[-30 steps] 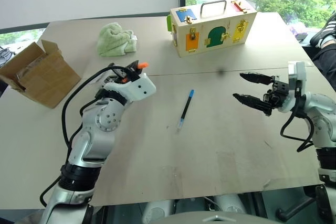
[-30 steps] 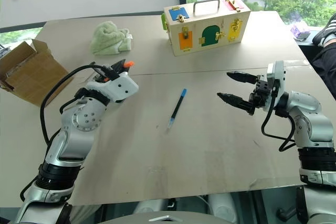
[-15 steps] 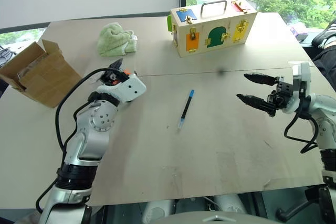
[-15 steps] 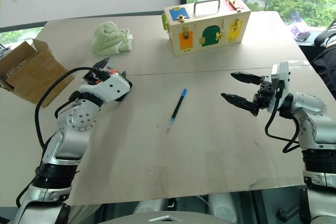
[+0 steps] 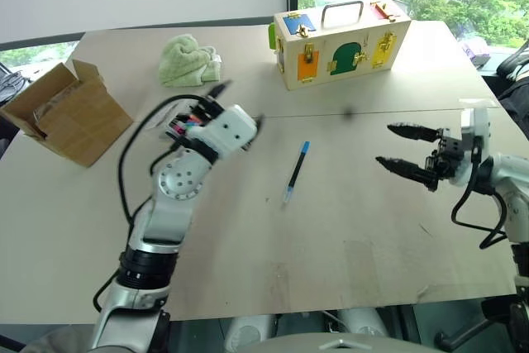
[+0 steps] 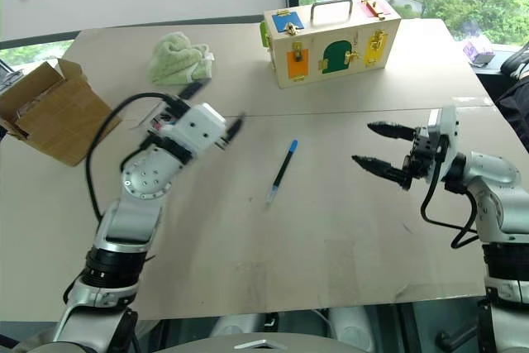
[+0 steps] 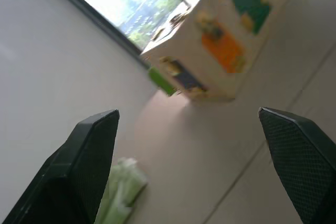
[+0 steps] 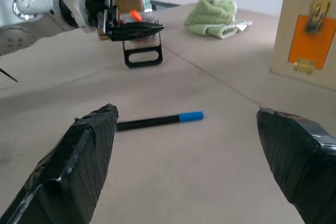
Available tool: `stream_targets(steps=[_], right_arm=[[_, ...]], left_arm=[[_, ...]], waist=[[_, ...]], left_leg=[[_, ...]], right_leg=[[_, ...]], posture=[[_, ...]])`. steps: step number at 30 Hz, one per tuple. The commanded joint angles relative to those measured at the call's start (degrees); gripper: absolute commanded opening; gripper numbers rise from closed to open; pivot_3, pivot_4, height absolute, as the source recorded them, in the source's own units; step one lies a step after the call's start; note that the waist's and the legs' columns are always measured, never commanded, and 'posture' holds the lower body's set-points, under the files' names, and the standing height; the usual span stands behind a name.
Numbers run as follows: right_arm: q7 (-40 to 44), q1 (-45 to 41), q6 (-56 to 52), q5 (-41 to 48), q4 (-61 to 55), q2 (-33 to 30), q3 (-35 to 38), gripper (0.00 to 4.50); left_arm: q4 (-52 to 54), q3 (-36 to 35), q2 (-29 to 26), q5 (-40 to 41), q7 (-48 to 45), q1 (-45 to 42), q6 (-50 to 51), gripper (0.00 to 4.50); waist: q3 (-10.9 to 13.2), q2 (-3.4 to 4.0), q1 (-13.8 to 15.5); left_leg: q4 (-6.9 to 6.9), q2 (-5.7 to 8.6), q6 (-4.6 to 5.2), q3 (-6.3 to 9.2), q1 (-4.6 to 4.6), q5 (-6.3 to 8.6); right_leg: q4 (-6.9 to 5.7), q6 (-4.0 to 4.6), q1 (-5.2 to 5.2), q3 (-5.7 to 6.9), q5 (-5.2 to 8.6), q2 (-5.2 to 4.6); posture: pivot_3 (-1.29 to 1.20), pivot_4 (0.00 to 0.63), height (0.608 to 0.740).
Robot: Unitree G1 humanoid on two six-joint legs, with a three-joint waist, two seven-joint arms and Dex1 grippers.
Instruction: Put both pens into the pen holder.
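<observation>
- Cardboard box [image 5: 66,117]: sits far to the left of the blue-capped pen [image 5: 294,173], at the table [image 5: 347,229] edge. It is not part of the task.
- Green cloth [image 5: 188,59]: lies left of and beyond the blue-capped pen. It is not needed either.
- Left gripper [image 7: 188,113]: is held above the table just left of the blue-capped pen. Its fingers are spread wide and nothing is seen between them.
- Pen holder [image 8: 143,63]: is seen from the right wrist camera, directly behind the left gripper on the side away from the blue-capped pen. Its black loop frame faces that pen.
- Orange-capped pen [image 8: 135,14]: only its orange cap is seen, just above the holder's frame. It is judged to be lodged in the holder, though its seating cannot be confirmed.
- Blue-capped pen: lies flat on the bare table and is touched by neither gripper. Its blue cap points away from the robot.
- Wooden box [image 5: 340,39]: stands well beyond the blue-capped pen, slightly to its right.
- Right gripper [image 5: 385,145]: is held level to the right of the blue-capped pen, well apart from it. It is opened wide and empty, with its tips aimed toward the pen.
- Step in hand (judged): one pen is stowed and the second is not yet fetched.
- Next move (judged): a gripper must be lowered over the thin barrel and closed across it. The pen must then be carried left to the holder and lined up with its opening.
</observation>
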State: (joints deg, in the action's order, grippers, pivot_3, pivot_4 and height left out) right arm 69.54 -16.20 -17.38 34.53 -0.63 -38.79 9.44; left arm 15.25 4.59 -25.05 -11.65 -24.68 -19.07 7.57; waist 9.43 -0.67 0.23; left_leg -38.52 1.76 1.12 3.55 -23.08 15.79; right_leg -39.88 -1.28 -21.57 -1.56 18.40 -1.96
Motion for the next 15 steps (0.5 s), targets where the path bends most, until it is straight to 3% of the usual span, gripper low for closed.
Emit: stream_targets(steps=[1,8,15], right_arm=[[-0.8,3.0,0.4,0.0,-4.1,-0.2,0.5,4.5],[-3.7,10.2,1.2,-2.7,-6.3,0.0,0.7,4.5],[-8.4,14.6,2.1,-2.3,-11.3,2.5,1.7,4.5]], left_arm=[[3.3,-2.0,0.6,9.2,-5.6,1.6,5.8,4.44],[5.1,-5.0,5.3,23.4,-6.9,2.4,30.8,4.44],[9.1,-4.1,12.9,28.3,-1.2,0.9,42.0,4.44]], waist=[[0.0,0.01,-0.3],[0.0,0.01,-0.8],[0.0,-0.01,-0.7]], left_leg=[[0.0,-0.01,0.0,0.0,0.0,0.0],[-0.09,-0.01,0.19,0.03,0.14,0.11],[-0.25,-0.01,0.01,0.15,0.15,0.0]], right_leg=[[-0.01,0.0,-0.01,0.0,0.0,0.02],[-0.14,0.0,0.11,0.02,0.0,0.03],[-0.12,-0.01,0.26,0.13,0.0,0.04]], posture=[[0.0,0.15,0.74],[0.0,0.15,0.74],[0.0,0.15,0.74]])
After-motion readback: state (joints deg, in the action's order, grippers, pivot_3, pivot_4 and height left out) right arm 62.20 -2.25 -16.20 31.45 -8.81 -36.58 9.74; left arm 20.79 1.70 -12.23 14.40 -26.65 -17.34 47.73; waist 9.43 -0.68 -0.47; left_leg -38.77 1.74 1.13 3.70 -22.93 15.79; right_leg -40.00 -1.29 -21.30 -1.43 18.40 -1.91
